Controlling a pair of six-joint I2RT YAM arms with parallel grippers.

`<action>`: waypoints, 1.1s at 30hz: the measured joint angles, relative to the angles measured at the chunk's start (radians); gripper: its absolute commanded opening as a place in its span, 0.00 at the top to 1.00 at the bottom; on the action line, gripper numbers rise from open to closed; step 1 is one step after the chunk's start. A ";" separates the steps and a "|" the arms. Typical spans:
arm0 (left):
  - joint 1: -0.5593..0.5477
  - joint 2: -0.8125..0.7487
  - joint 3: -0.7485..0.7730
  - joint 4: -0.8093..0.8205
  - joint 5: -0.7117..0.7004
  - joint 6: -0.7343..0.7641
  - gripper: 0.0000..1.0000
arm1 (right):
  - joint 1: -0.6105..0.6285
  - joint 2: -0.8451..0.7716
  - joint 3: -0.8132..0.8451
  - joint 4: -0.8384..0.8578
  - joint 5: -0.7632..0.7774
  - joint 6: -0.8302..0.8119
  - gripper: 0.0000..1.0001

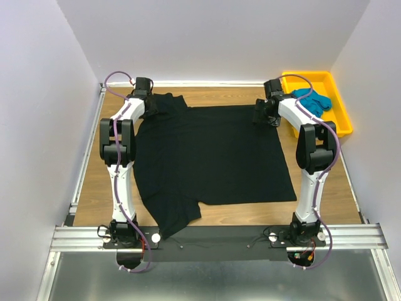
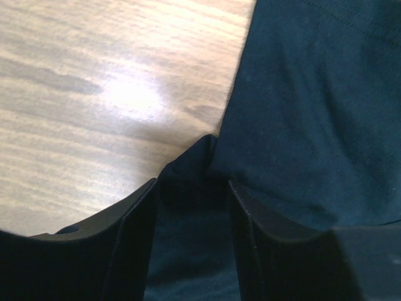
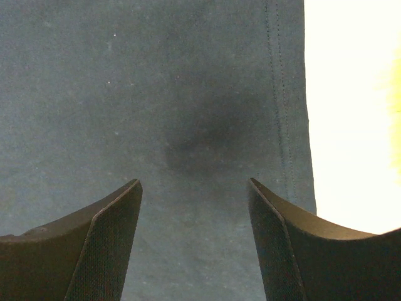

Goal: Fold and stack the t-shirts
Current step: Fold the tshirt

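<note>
The black t-shirt (image 1: 213,157) lies flat on the wooden tabletop (image 2: 94,94), soft and matte. The teal t-shirt (image 1: 311,99) is crumpled in the yellow tray (image 1: 341,122). My left pincer (image 2: 193,182) stands half closed around a raised fold; if it pinches, I cannot tell. My right pincer (image 3: 193,183) is wide open and empty above the stitched edge. I should grip both far corners evenly, because this limp cloth wrinkles easily.

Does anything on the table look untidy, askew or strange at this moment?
Nothing is damaged or spilled. The black t-shirt lies mostly flat, but its far-left sleeve is bunched up at the left pincer. The teal t-shirt lies crumpled in the yellow tray, not yet folded.
</note>
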 measured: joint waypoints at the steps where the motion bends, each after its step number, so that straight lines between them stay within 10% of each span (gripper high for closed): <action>1: 0.001 -0.006 -0.012 0.008 -0.002 0.000 0.46 | 0.000 0.000 0.000 0.000 0.000 0.000 0.25; 19: 0.008 0.018 0.026 -0.012 -0.045 0.036 0.45 | 0.000 0.006 0.000 0.002 0.000 0.000 0.26; 33: -0.003 0.049 0.075 -0.028 -0.057 0.077 0.90 | 0.000 0.035 0.033 0.005 0.000 0.000 0.26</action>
